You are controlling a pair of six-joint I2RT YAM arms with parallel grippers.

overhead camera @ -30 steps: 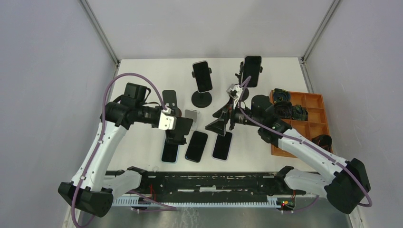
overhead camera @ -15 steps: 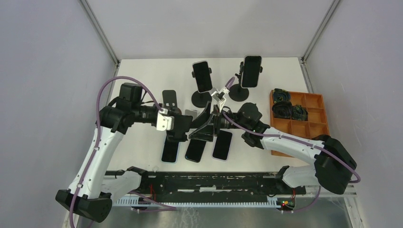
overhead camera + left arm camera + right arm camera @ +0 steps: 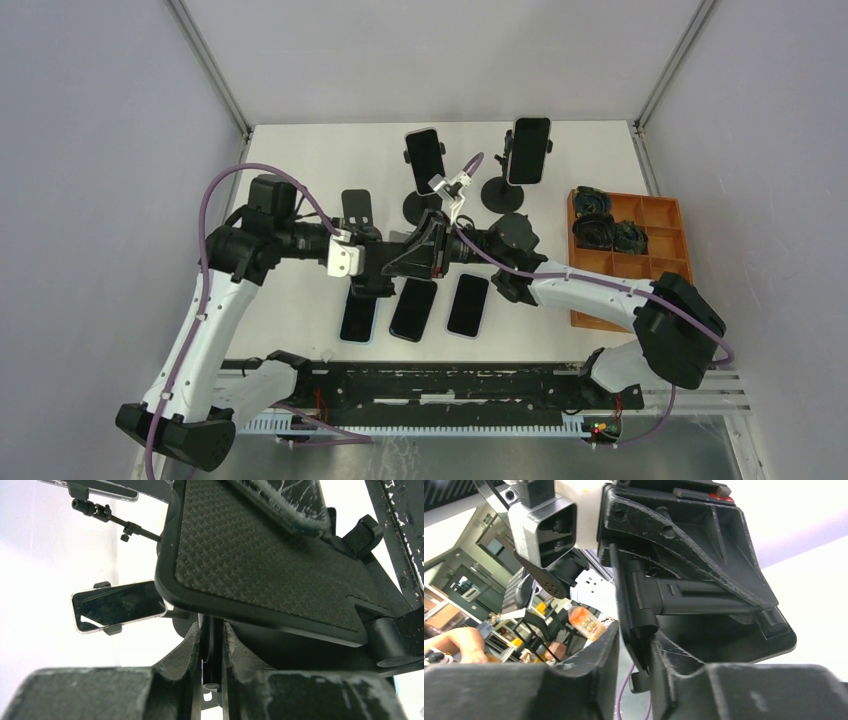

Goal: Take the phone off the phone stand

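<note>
Nearest to the arm bases, three dark phones lie flat in a row on the white table (image 3: 300,170): the left one (image 3: 357,320), the middle one (image 3: 413,308) and the right one (image 3: 468,305), all with unlit screens. Just behind this row the two grippers meet over the table. The left gripper (image 3: 380,268) is clenched on a thin black part of the phone stand (image 3: 260,565), whose plate shows a fine dotted texture in the left wrist view. The right gripper (image 3: 408,260) faces it from the opposite side. In the right wrist view its fingers (image 3: 589,660) stand close on both sides of a thin dark slab. This slab seems to be a part of that stand. A slit of light remains at one side, so I cannot tell whether the pads press it. From above, both grippers cover the stand. The same wrist view shows a small bottle (image 3: 584,622) with orange content in the background, but its label is too small to read. Behind the grippers stands an empty stand (image 3: 357,207). Further back, two more stands each carry a dark phone, the centre phone (image 3: 425,160) and the right rear phone (image 3: 530,150). At the right edge of the table lies an orange tray (image 3: 660,205) with compartments, and dark round parts (image 3: 592,225) lie in some of them.
</note>
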